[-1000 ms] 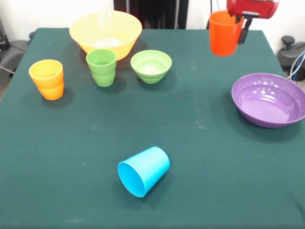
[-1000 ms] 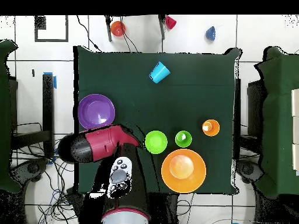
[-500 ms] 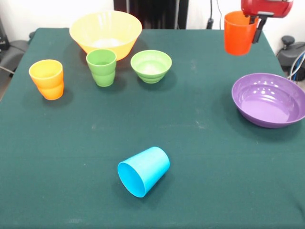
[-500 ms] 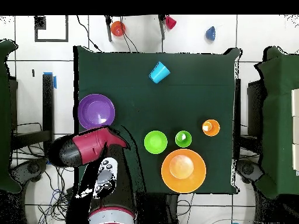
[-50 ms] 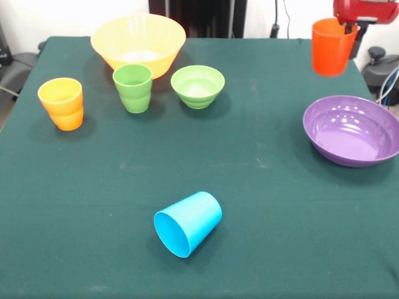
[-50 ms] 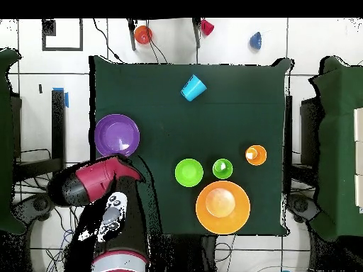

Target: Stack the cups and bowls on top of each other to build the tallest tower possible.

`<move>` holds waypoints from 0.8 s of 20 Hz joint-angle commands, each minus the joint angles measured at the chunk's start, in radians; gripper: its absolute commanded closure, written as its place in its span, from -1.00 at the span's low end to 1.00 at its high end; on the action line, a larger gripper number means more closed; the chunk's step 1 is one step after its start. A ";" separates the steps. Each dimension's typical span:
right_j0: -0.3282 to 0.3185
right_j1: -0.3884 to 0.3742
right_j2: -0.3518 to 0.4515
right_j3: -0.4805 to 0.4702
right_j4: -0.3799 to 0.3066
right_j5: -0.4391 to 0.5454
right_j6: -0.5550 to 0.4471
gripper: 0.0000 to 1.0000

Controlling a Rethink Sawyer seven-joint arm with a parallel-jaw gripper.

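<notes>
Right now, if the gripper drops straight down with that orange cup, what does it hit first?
Probably the far rim of the purple bowl. The gripper holds the orange cup over the edge of the purple bowl, though depth is unclear.

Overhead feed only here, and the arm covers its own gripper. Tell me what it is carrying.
Observer: The front view shows the gripper shut on the rim of an orange cup.
Operator: Give me the cup's attitude.
Observer: Upright, mouth up, lifted clear of the table.
Operator: Now report on the blue cup.
Observer: The blue cup lies on its side, with its open mouth towards the front camera.
</notes>
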 commanded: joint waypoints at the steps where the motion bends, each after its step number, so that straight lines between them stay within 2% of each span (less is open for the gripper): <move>1: 0.029 0.122 0.027 -0.069 -0.002 -0.114 0.132 1.00; 5: 0.038 0.126 0.016 -0.079 0.009 -0.111 0.124 1.00; 9: 0.024 0.105 0.023 -0.082 0.027 -0.063 0.102 1.00; 16: 0.004 0.145 0.041 -0.193 0.039 -0.012 0.062 1.00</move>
